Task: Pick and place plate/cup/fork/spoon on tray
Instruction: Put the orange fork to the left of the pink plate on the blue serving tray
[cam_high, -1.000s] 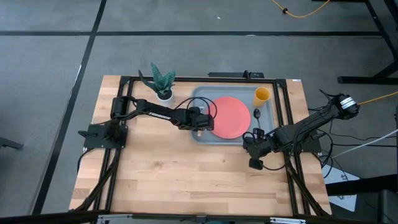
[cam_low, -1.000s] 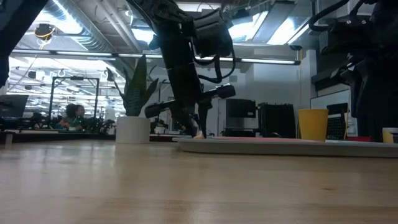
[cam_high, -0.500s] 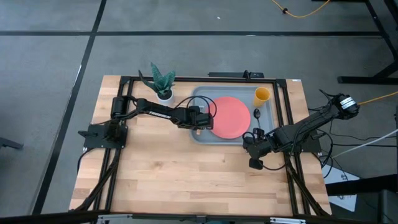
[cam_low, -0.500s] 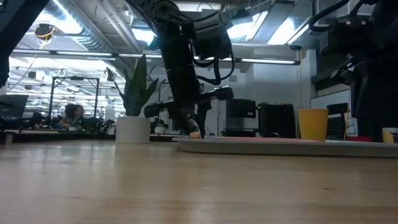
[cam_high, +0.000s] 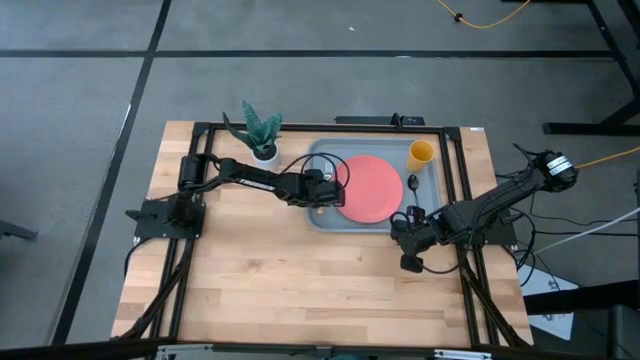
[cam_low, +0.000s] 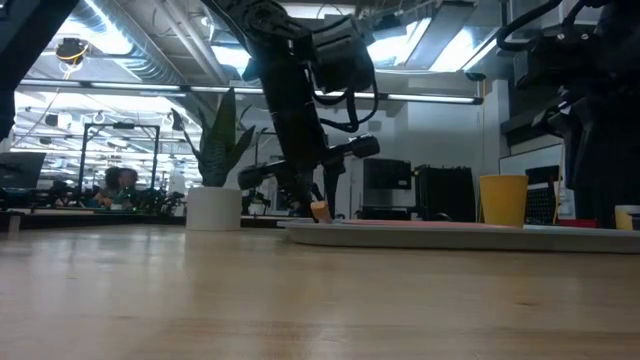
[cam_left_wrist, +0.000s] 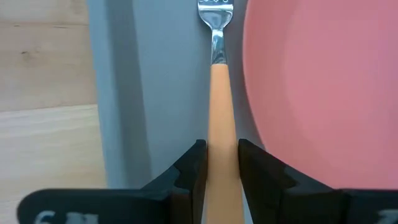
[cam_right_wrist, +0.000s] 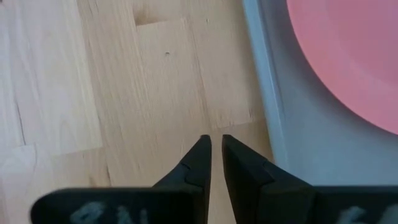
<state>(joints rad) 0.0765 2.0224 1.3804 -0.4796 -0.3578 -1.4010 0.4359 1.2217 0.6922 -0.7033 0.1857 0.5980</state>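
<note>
The blue-grey tray (cam_high: 322, 218) lies at the table's far middle. On it are the coral-red plate (cam_high: 372, 188), the yellow cup (cam_high: 421, 153) at its far right corner and the dark spoon (cam_high: 413, 183) right of the plate. My left gripper (cam_high: 322, 193) is over the tray's left strip, shut on the tan-handled fork (cam_left_wrist: 217, 81), which lies between the tray's left wall and the plate (cam_left_wrist: 323, 93). My right gripper (cam_high: 406, 226) is shut and empty over the wood by the tray's near right corner (cam_right_wrist: 264, 112). My left gripper pinches the fork's tan handle (cam_left_wrist: 221, 134) by its two long sides between its two fingers (cam_left_wrist: 194, 167). The fingers come from above, pointing down. The fork lies level, tines (cam_left_wrist: 214, 7) toward the table's far edge, low over the tray floor; whether it touches the floor, I cannot tell.
A small white pot with a green plant (cam_high: 263, 135) stands at the far left, just off the tray's far left corner. The wide wooden table top (cam_high: 290, 280) stretches from the tray to the near edge.
My left gripper has gone a little toward the table's far edge along the tray's left strip, still shut on the fork.
</note>
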